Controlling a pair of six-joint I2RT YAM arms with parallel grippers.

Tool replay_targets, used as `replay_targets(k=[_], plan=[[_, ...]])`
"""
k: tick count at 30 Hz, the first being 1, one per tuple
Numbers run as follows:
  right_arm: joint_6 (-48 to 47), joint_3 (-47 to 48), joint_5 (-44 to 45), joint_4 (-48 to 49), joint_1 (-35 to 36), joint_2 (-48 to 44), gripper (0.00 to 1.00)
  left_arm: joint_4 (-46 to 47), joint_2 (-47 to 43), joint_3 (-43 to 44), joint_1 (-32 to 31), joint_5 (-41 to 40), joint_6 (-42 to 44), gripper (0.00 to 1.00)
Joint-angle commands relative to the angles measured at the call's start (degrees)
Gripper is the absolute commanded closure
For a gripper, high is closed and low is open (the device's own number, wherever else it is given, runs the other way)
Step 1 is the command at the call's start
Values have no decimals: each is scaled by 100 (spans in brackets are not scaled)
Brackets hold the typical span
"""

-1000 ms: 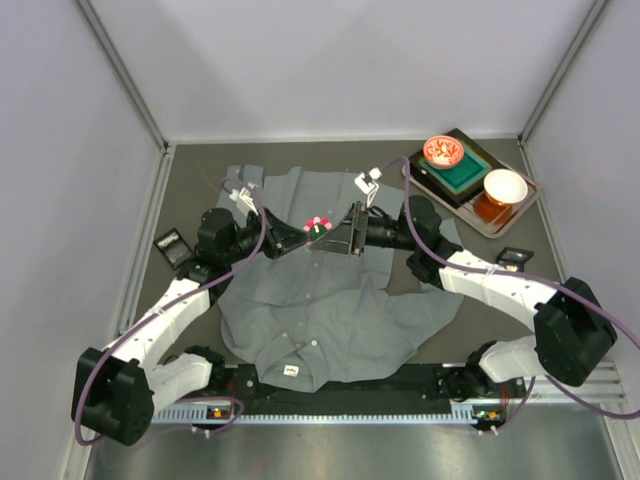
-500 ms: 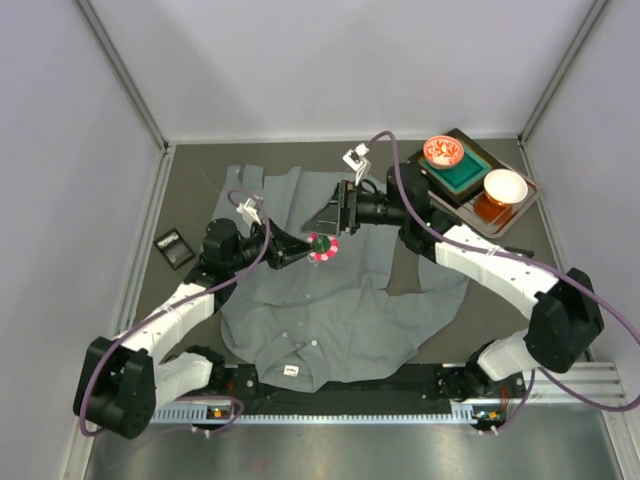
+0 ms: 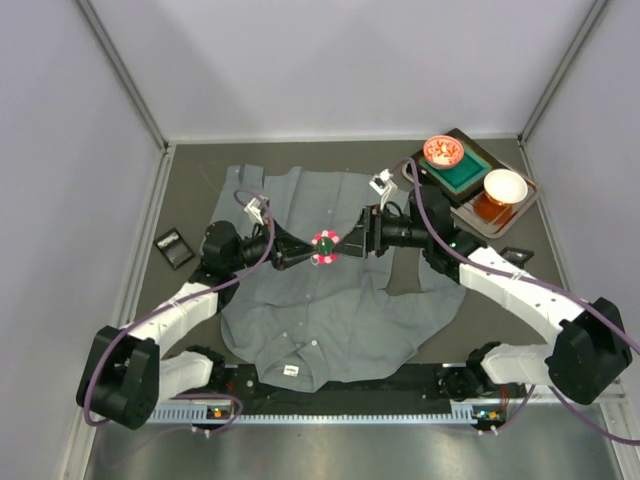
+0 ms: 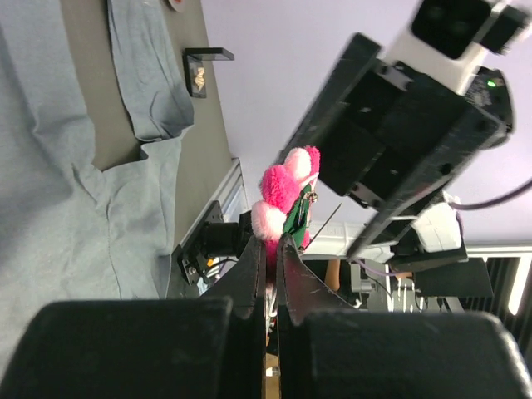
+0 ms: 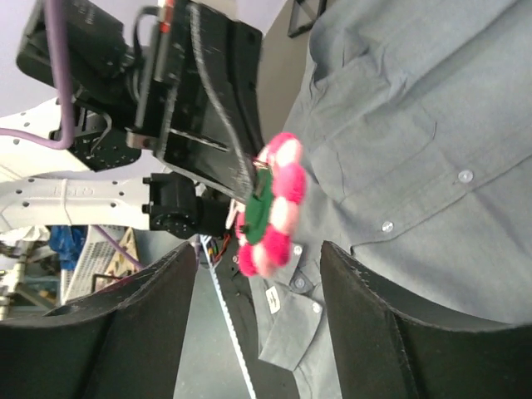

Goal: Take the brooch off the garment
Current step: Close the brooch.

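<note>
The grey garment (image 3: 330,300) lies spread flat on the dark table. The brooch (image 3: 324,246), a ring of pink and pale pompoms with a green back, is held above the shirt's chest. My left gripper (image 3: 308,250) is shut on it from the left. In the left wrist view the brooch (image 4: 287,195) sticks out beyond my closed gripper (image 4: 270,243). My right gripper (image 3: 347,243) faces it from the right, open. In the right wrist view the brooch (image 5: 274,216) hangs just ahead of my right gripper (image 5: 258,249), not touching, over the garment (image 5: 416,125).
A tray (image 3: 520,215) at the back right holds a red bowl (image 3: 443,151), a green block (image 3: 464,173) and a white cup (image 3: 504,186). A small black item (image 3: 172,247) lies left of the shirt. Another (image 3: 515,257) lies on the right.
My right gripper, raised with a fold of shirt half a second ago, has dropped the cloth and come down open, facing the brooch. My left gripper moved slightly right with the brooch.
</note>
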Motion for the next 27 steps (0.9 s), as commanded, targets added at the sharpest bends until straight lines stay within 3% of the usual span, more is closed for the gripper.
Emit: replay_targets(k=[1,3,13,21,27], plan=[[503,-315,-543,1248,-140,122,42,804,42,71,15,349,-109,100],[696,-412,-674,1685,-140,227,48,866,51,71,15,384,-127,100],[1584,-693,-886,3085,-140,588,56,1139,157,27,15,481,-233,100],[1796,-693,-983,3420,-140,816,65,1201,209,27,15,534,-233,100],[1717,-711,-921,3219,-149,781,61,1201,262,44,15,542,-250,100]])
